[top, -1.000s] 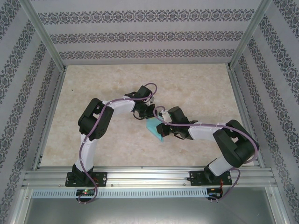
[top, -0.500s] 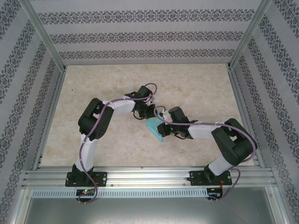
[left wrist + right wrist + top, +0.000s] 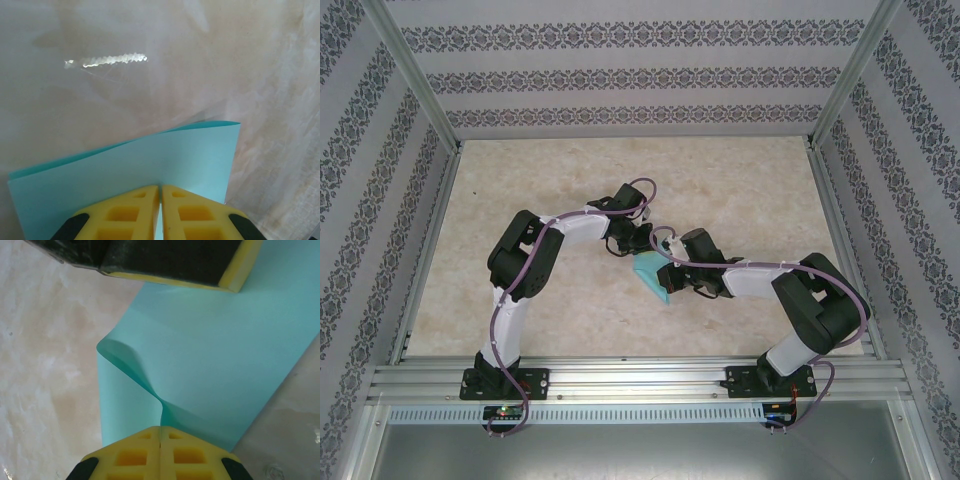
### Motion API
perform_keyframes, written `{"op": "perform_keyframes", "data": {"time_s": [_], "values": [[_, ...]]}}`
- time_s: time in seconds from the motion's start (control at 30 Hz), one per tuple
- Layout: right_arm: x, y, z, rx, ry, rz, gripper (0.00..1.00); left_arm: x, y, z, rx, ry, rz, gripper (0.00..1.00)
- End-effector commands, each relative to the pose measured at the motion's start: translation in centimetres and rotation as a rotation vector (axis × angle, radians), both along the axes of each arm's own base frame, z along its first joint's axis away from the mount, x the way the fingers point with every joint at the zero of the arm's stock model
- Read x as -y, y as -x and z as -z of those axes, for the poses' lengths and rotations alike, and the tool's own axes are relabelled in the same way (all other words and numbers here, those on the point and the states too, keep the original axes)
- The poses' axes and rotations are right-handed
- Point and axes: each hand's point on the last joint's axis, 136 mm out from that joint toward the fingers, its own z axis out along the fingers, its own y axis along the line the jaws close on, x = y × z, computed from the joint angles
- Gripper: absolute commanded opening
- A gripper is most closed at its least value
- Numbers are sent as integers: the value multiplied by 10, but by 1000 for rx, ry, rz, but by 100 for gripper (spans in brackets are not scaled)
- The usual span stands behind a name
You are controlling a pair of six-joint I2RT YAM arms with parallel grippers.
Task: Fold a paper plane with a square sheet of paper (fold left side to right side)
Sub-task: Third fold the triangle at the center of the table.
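Left gripper (image 3: 160, 187) is pinched tight on the sheet of paper (image 3: 150, 160), pads together w/ just paper between them. Right gripper (image 3: 160, 429) is clamped on another edge the same way. Sheet sits between the two, approx mid-table (image 3: 740, 180), turquoise face out; can't tell if it touches the surface.

Looks like the left-to-right fold is in hand. To do it well, imo: take the slack out first, get edges level & corners matched, then press, else the crease lands crooked.

Right wrist cam gives a buckle in the paper just ahead of its fingers, plus the left's pad (image 3: 239, 265) up top. Left wrist cam gives the bowed far edge & one clean corner. Top cam gives the arm layout, wrists crowding over the sheet.
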Motion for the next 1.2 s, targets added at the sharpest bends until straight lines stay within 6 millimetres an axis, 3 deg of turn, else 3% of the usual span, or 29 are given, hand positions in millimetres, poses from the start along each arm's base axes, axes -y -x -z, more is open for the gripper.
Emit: {"op": "perform_keyframes", "data": {"time_s": [0.0, 1.17], "values": [[4, -5, 3, -2, 3, 27, 0, -13, 22, 44, -75, -120, 24, 13], [12, 1, 14, -48, 44, 50, 0, -11, 23, 43, -73, -118, 29, 13]]}}
